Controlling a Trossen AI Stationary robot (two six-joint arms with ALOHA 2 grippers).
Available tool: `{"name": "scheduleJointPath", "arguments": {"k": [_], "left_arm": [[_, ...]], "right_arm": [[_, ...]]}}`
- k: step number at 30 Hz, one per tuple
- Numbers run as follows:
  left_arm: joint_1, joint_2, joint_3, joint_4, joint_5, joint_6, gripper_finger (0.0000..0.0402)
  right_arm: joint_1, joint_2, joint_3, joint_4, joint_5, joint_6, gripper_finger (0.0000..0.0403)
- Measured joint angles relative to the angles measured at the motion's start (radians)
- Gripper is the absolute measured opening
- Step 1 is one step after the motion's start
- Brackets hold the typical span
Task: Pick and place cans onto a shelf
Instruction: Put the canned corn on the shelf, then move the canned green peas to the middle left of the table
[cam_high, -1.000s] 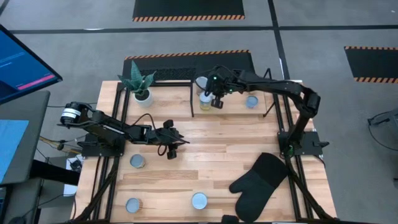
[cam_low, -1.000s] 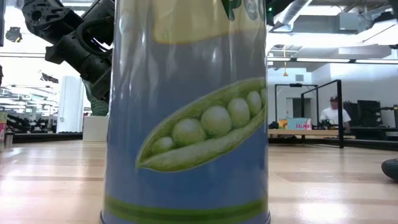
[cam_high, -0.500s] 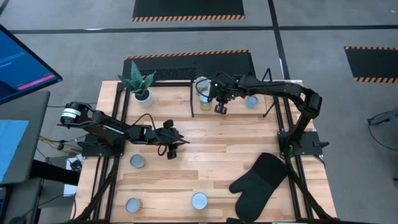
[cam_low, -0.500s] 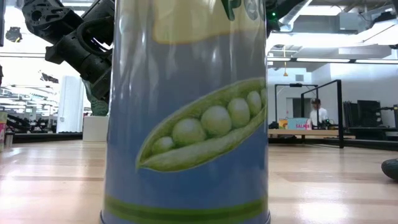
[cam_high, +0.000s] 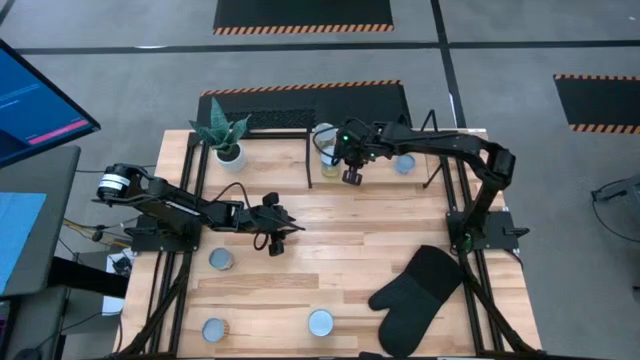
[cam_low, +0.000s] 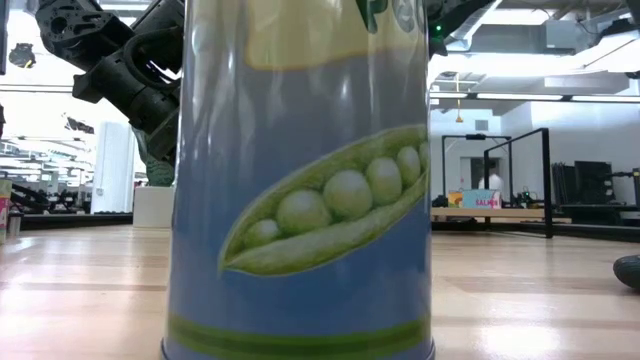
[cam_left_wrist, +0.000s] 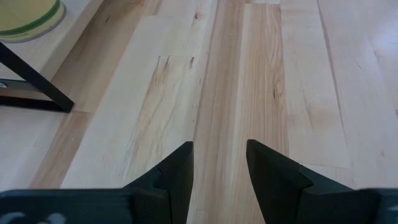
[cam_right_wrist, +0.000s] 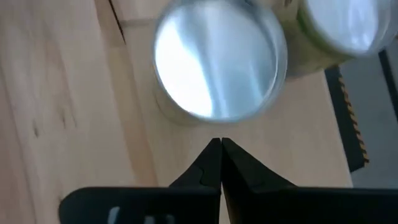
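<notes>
The cans (cam_high: 219, 260) (three loose on the front boards, others at the shelf (cam_high: 300, 150)) look rigid, smooth-sided and probably slippery, best gripped mid-wall; right gripper (cam_high: 351, 176) hangs closed and empty beside the shelf, left gripper (cam_high: 274, 245) rests open mid-table.

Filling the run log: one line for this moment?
right pincer: shut, empty, by shelf | left pincer: open over table | three cans unshelved
</notes>
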Motion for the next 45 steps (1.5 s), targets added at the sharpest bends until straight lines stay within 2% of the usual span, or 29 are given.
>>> {"name": "scheduleJointPath", "arguments": {"k": [35,45], "left_arm": [[0.000,0.000,0.000,0.000,0.000,0.000,0.0140],[0.000,0.000,0.000,0.000,0.000,0.000,0.0140]], "right_arm": [[0.006,0.015,0.002,0.081,-0.037,-0.018,0.0029],[0.006,0.015,0.002,0.027,-0.035,-0.005,0.0025]]}}
